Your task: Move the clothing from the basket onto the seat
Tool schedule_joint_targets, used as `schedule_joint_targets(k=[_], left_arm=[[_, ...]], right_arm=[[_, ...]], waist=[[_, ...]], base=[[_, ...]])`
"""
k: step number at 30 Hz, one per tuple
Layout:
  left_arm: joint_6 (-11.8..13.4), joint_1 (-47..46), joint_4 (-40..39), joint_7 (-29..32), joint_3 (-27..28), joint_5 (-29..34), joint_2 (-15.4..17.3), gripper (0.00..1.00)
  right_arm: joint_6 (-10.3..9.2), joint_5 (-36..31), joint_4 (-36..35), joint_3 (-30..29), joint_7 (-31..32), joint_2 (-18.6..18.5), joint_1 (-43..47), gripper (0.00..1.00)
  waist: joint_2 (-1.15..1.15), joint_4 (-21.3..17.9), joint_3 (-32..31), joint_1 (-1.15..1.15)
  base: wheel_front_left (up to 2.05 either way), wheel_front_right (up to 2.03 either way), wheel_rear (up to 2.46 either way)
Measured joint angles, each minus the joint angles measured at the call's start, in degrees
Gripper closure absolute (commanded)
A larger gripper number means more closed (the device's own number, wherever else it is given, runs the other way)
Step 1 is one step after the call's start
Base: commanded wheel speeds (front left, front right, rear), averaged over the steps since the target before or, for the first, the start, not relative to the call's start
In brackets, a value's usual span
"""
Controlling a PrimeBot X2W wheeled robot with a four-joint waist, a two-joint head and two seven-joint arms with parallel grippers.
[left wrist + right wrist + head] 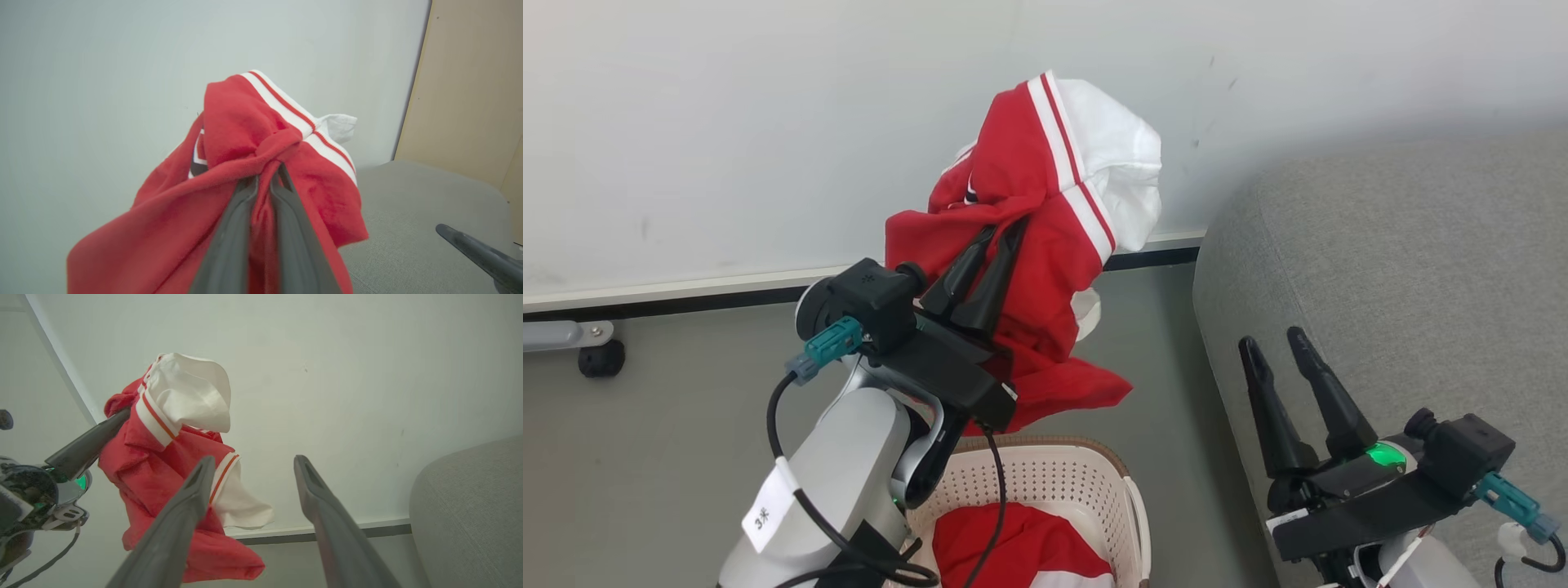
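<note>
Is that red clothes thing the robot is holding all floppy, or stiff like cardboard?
Probably floppy: the red garment droops in folds around the left gripper, which is shut on it. It looks light: that small pinch holds the whole bundle above the basket. It might swing or slip on the way to the sofa.

Soft, even light is washing the white wall (pixel 768 122) without glare. The grey sofa (pixel 1405 269) is throwing a faint shadow onto it. Close to the lens, the fingers (pixel 229 245) of the left gripper (pixel 267 175) are looking slightly blurred.
</note>
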Motion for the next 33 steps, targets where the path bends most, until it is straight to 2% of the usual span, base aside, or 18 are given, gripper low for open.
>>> schedule_joint_targets(k=[12,19,27,33], left_arm=[[0.0,-0.87,0.09,3.58,-1.25,-0.24,-0.4,1.0],[0.0,-2.84,1.2,5.67,-3.82,-0.3,-1.18,1.0],[0.0,-4.14,1.32,6.58,-5.89,-1.2,-1.71,1.0],[0.0,-4.32,0.66,7.0,-7.45,-1.56,-1.83,1.0]], right_arm=[[0.0,-1.76,-0.29,6.78,0.0,-3.6,-2.63,0.0],[0.01,-4.64,2.67,15.46,1.33,-4.21,-9.83,0.0],[0.05,-6.21,9.2,21.99,3.07,-4.25,-15.88,0.0],[0.05,-6.77,15.34,24.6,3.58,-3.31,-19.45,0.0]], waist=[[0.01,0.2,0.42,0.0],[0.01,1.07,0.84,0.01],[0.01,2.75,1.1,0.01],[0.01,3.86,1.29,0.01]], base=[[0.0,0.0,0.0],[0.0,0.0,0.0],[0.0,0.0,0.0],[0.0,0.0,0.0]])
